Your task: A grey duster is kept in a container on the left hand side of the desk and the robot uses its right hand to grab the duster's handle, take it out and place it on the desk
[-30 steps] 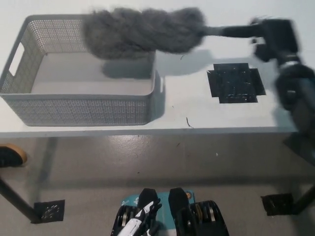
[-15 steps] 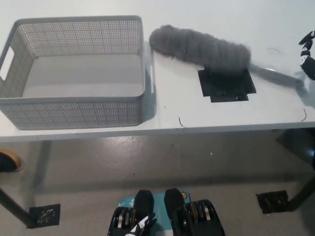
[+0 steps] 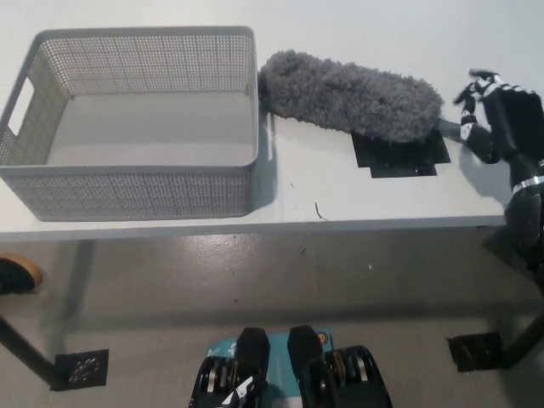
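The duster (image 3: pixel 348 93) lies on the desk (image 3: pixel 382 200), outside the basket (image 3: pixel 136 183). Its fluffy head runs from just beside the basket's right wall across the top of the black patch (image 3: pixel 408 157). Its handle (image 3: pixel 448 128) points right, into the black right hand (image 3: pixel 497 119). The hand sits at the handle's end, but whether it grips the handle or is free of it I cannot tell, because the black shapes merge there. The left hand is in view at the bottom centre.

What could go wrong, as I judge it:
- If the hand pulls away while hooked on the handle, it could drag the duster right, and the desk's right edge is not in view.
- A sideways knock on the handle could swing the head against the basket or push it back over the rim.
- The head's left end looks to be touching the basket wall, so the fibres may catch in the mesh if the duster shifts.
- The duster looks light, so even a small brush from the hand would probably move it.

Count: one duster, one basket, one desk, one black patch on the desk, and two hands in view
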`<action>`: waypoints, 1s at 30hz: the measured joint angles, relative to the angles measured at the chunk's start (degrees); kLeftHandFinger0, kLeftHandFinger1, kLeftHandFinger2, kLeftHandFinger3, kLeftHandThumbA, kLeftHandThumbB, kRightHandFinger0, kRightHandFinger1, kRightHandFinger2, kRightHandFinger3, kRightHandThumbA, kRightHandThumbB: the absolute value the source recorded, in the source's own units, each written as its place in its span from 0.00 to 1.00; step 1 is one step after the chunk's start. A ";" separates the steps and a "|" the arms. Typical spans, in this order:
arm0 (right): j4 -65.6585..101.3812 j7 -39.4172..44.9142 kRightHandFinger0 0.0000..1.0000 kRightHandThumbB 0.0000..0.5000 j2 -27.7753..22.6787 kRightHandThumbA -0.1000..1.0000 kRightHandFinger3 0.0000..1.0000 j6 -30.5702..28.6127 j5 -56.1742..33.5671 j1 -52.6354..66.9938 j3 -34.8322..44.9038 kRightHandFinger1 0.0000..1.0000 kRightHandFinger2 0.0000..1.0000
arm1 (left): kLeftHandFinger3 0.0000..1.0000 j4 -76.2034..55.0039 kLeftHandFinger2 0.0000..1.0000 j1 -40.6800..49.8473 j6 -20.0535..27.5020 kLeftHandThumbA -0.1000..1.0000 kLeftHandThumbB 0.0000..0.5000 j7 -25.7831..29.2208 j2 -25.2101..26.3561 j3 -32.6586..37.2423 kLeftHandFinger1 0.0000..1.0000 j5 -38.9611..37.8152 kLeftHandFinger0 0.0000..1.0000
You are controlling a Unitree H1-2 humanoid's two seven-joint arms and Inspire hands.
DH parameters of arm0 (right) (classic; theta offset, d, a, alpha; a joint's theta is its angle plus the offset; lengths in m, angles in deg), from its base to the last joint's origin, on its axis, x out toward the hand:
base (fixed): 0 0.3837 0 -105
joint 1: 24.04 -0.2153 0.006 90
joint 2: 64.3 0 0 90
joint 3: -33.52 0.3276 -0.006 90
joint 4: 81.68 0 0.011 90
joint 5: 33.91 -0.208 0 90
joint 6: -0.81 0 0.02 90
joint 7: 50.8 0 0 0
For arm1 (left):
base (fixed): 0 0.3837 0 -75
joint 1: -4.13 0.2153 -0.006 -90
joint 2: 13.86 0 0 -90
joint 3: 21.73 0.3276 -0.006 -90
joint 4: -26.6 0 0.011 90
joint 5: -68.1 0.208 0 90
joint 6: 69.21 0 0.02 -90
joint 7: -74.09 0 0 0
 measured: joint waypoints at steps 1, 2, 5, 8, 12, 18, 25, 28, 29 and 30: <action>1.44 1.51 1.00 0.95 -0.06 0.83 1.00 0.61 -0.28 0.44 0.04 1.00 1.00 | 1.00 0.00 1.00 0.00 0.00 0.88 0.31 -0.01 0.00 0.00 1.00 0.00 1.00; 3.72 3.28 1.00 0.88 -0.14 0.83 1.00 1.24 -0.85 1.27 0.20 1.00 1.00 | 1.00 0.00 1.00 0.03 0.00 0.88 0.31 0.00 0.02 0.00 1.00 0.00 1.00; 10.02 6.56 1.00 0.90 -0.32 0.99 1.00 1.93 -3.02 4.24 1.55 1.00 1.00 | 1.00 0.00 1.00 0.11 0.00 0.90 0.33 0.00 0.11 0.00 1.00 -0.01 1.00; 15.78 8.33 1.00 1.00 -0.48 1.00 1.00 2.18 -4.98 7.51 3.04 1.00 1.00 | 1.00 0.03 1.00 0.14 -0.01 0.90 0.34 0.00 0.15 -0.01 1.00 -0.01 1.00; 24.13 10.00 1.00 0.86 -0.65 1.00 1.00 2.66 -7.72 12.78 4.78 1.00 1.00 | 1.00 0.09 1.00 0.11 -0.03 0.90 0.33 -0.02 0.14 -0.03 1.00 -0.01 1.00; 36.10 10.40 1.00 0.99 -0.97 1.00 1.00 2.90 -10.76 22.36 6.90 1.00 1.00 | 1.00 0.23 1.00 0.05 -0.05 0.92 0.37 -0.02 0.13 -0.09 1.00 -0.01 1.00; 49.79 10.07 1.00 0.85 -2.13 0.78 1.00 1.93 -13.77 38.02 8.21 1.00 1.00 | 1.00 0.43 1.00 -0.16 -0.09 0.93 0.36 -0.02 0.12 -0.19 1.00 -0.04 1.00; 56.46 8.52 1.00 0.68 -3.56 0.93 1.00 1.45 -13.88 46.73 5.81 1.00 1.00 | 1.00 0.56 1.00 -0.48 -0.10 0.94 0.37 -0.01 0.11 -0.23 1.00 -0.05 1.00; 57.39 8.27 1.00 0.69 -3.71 0.96 1.00 1.38 -13.88 47.86 5.42 1.00 1.00 | 1.00 0.57 1.00 -0.54 -0.09 0.94 0.37 -0.01 0.11 -0.23 1.00 -0.05 1.00; 60.57 7.37 1.00 0.63 -4.18 0.88 1.00 1.05 -13.87 52.13 3.85 1.00 1.00 | 1.00 0.65 1.00 -0.82 -0.10 0.94 0.37 -0.01 0.11 -0.27 1.00 -0.06 1.00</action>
